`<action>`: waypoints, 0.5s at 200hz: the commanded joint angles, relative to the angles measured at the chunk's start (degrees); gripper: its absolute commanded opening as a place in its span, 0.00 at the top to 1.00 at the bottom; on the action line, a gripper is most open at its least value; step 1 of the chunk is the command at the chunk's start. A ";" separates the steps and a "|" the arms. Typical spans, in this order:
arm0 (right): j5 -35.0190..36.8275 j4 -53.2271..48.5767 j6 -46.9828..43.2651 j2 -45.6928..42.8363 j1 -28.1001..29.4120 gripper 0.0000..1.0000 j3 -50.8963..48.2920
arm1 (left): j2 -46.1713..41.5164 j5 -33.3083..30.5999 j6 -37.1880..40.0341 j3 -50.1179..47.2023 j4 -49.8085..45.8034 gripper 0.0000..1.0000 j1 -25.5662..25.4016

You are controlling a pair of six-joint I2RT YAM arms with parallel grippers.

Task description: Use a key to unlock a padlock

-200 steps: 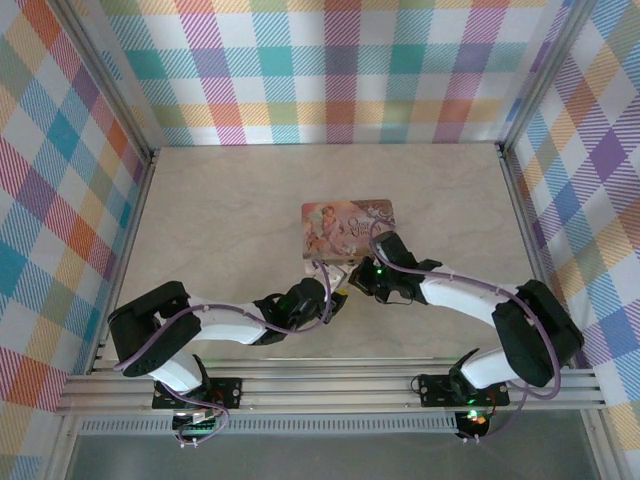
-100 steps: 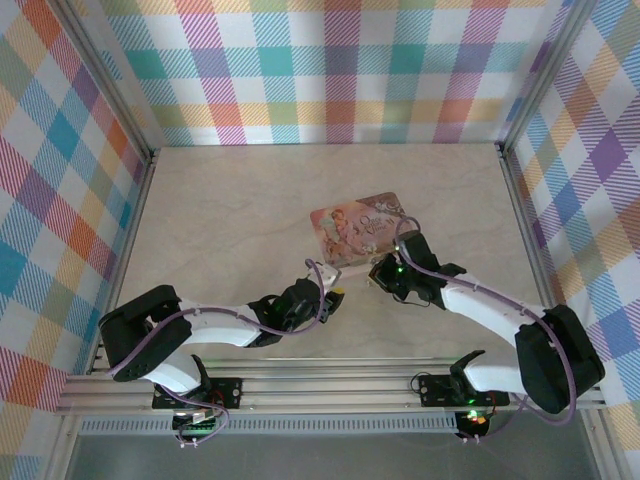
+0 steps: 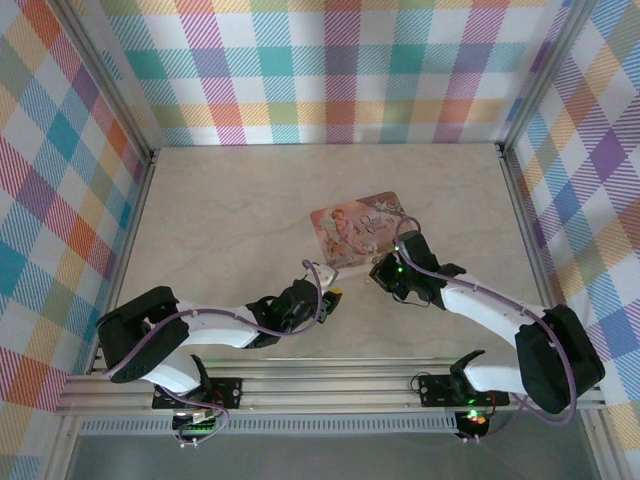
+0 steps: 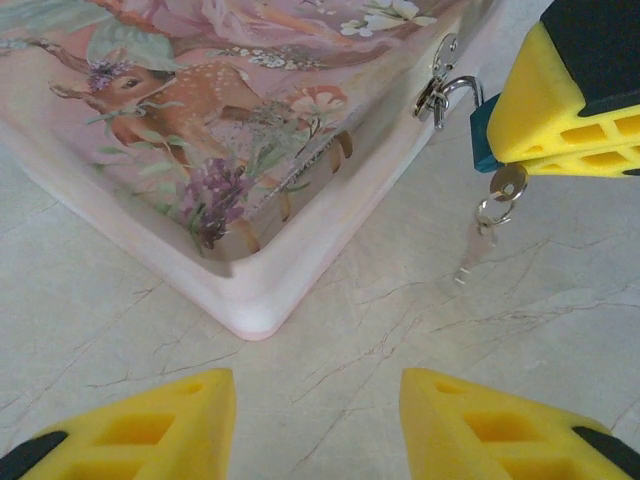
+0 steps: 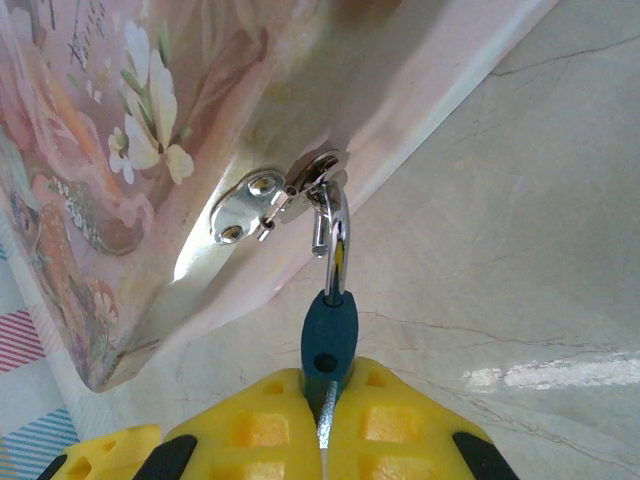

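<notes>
- The yellow-padded left claw [image 4: 315, 400] sits at about 6 o'clock of the pale marbled surface [image 3: 220, 220]. It is released: the jaws stand apart with nothing between them, facing the box's near corner.
- The flat pink box printed with a fawn and flowers [image 4: 200, 130] lies near mid-surface, toward 2 o'clock. A small silver metal hasp [image 5: 250, 205] sits on its near edge, at about 5 o'clock from the box's middle.
- The tiny blue-bodied padlock [image 5: 328, 335] hangs from that hasp by its thin metal shackle [image 5: 340, 235], at 1 o'clock in the left wrist view.
- A small silver key [image 4: 508, 183] is seated in the underside of the body. A wire ring and a second silver key [image 4: 470, 250] dangle below it.
- The yellow-padded right claw [image 5: 325, 400], at about 4 o'clock of the surface, is clenched on the padlock's blue body.
- Progress, as I judge it: the key is already in. In the right wrist view the shackle's short leg seems to end clear of the body, so the lock looks sprung, though the angle leaves some doubt. If so, the unlocking is all but done. The shackle is not yet unhooked from the hasp.
</notes>
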 commanded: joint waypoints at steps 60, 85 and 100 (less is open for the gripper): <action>1.39 6.72 2.76 1.58 -0.54 1.00 -1.89 | -2.90 -1.20 -1.27 -1.01 -1.76 0.53 -0.51; 2.60 5.32 1.41 1.10 -0.96 1.00 0.53 | -3.29 -1.46 -1.25 -0.84 -1.93 0.53 -0.55; 2.99 4.69 0.64 1.14 -1.40 1.00 1.91 | -3.27 -1.55 -1.24 -0.75 -2.06 0.53 -0.51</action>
